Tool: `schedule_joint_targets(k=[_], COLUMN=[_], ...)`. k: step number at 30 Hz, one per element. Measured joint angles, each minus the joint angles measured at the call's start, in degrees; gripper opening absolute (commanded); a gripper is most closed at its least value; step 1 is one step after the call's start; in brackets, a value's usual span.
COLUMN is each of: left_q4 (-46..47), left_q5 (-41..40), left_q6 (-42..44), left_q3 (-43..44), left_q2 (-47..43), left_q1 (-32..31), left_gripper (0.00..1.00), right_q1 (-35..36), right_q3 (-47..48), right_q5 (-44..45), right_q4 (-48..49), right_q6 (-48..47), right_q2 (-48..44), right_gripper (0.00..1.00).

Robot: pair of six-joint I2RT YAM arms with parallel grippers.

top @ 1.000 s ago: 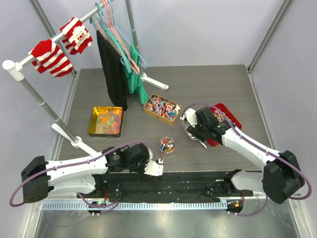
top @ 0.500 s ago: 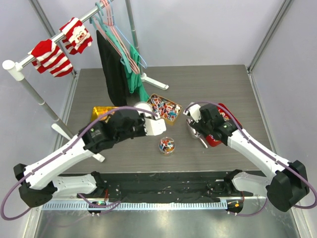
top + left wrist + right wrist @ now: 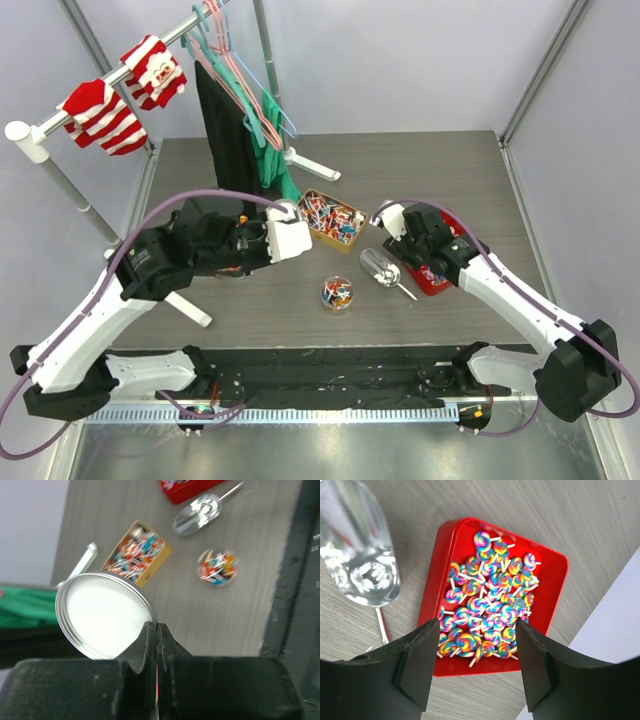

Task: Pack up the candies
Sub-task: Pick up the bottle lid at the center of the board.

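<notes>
The left arm (image 3: 95, 315) arches up and forward, its left gripper (image 3: 157, 630) pinched on a round silver metal lid (image 3: 102, 612). The right arm (image 3: 510, 300) stretches forward, the right gripper (image 3: 476, 630) spread apart and holding nothing.

The right gripper (image 3: 474, 632), jaws apart, hovered over a red tray (image 3: 556, 587) of swirl lollipops (image 3: 485, 600), a silver scoop (image 3: 362, 555) lying just beside it.

Left wrist view:
- lid (image 3: 102, 612): near rim hidden behind closed left fingers (image 3: 142, 652); depth of bite cannot tell
- beyond fingers, jar (image 3: 201, 566) and tin (image 3: 155, 567) blurred; candies (image 3: 135, 555) only colour specks
- red tray (image 3: 190, 495) cut by top edge; scoop (image 3: 197, 515) handle tip reaches same edge

Right wrist view:
- scoop bowl cut by top and left edges; handle end hidden behind one of right fingers (image 3: 417, 665)
- tray's near corners hidden behind both fingers

Top view:
- red tray partly hidden under right arm
</notes>
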Motion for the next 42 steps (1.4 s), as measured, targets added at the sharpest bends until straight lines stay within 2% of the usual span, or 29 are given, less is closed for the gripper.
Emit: schedule_joint_targets(k=[5,7,10,14,18,20,22,24,25,28,30,32,33,35,38,42], left_q4=[-0.31,0.76,2.73,8.28,11.21,15.56,19.15,22.49,24.59,33.81,46.4,60.94,71.34,88.89,109.57,122.73], left_q5=[7.78,6.47,0.42,-0.33,10.58,18.27,25.99,35.15,39.82,51.71,59.54,63.67,65.35,67.01,67.34,66.29], left_q6=[-5.29,-6.88,-7.39,-9.07,-13.05,-16.28,-19.1,-22.53,-25.11,-34.67,-47.69,-60.72,-69.72,-85.55,-106.71,-122.9], left_q3=[6.51,6.93,7.41,1.55,-2.75,-4.33,-5.33,-5.49,-5.44,-6.08,-7.21,-8.15,-8.61,-8.39,-5.55,-2.27], left_q2=[6.08,7.63,10.27,9.92,9.51,9.42,9.7,11.06,12.13,16.0,19.67,23.52,26.12,31.71,40.48,48.17], left_q1=[-0.22,-0.79,-0.98,1.33,4.09,5.73,7.34,9.81,11.3,15.19,18.1,20.22,21.4,22.75,24.09,24.48], left_gripper=[0.0,0.0,0.0,0.0,0.0,0.0,0.0,0.0,0.0,0.0,0.0,0.0,0.01,0.01,0.01,0.0], right_q1=[-0.04,-0.42,-1.81,-4.37,-5.14,-5.14,-5.11,-5.11,-5.11,-5.11,-5.11,-5.11,-5.01,-4.31,-2.19,-0.35], right_q3=[2.19,2.54,2.56,3.67,5.99,6.75,7.19,7.19,7.19,7.32,7.3,6.82,6.29,5.55,4.7,3.54], right_q5=[0.0,0.07,0.0,-0.07,-0.59,-1.25,-2.05,-3.48,-4.24,-7.17,-9.33,-11.5,-12.59,-13.73,-15.19,-17.73], right_q4=[-0.63,-0.57,-0.66,-1.49,-2.1,-2.27,-2.32,-2.51,-2.64,-2.64,-1.86,0.11,1.33,2.56,4.5,5.33], right_q6=[-1.18,-1.66,-1.97,-1.88,-1.44,-1.25,-1.09,-1.4,-1.51,-2.4,-3.45,-4.72,-5.42,-6.64,-8.46,-9.51], right_q2=[-1.2,-1.4,-1.22,0.57,2.49,2.38,1.81,-0.17,-1.51,-7.85,-12.72,-17.22,-19.23,-21.38,-22.67,-22.34], right_gripper=[0.67,0.66,0.66,0.66,0.67,0.72,0.83,0.89,0.99,1.0,1.0,1.0,1.0,1.0,1.0,1.0])
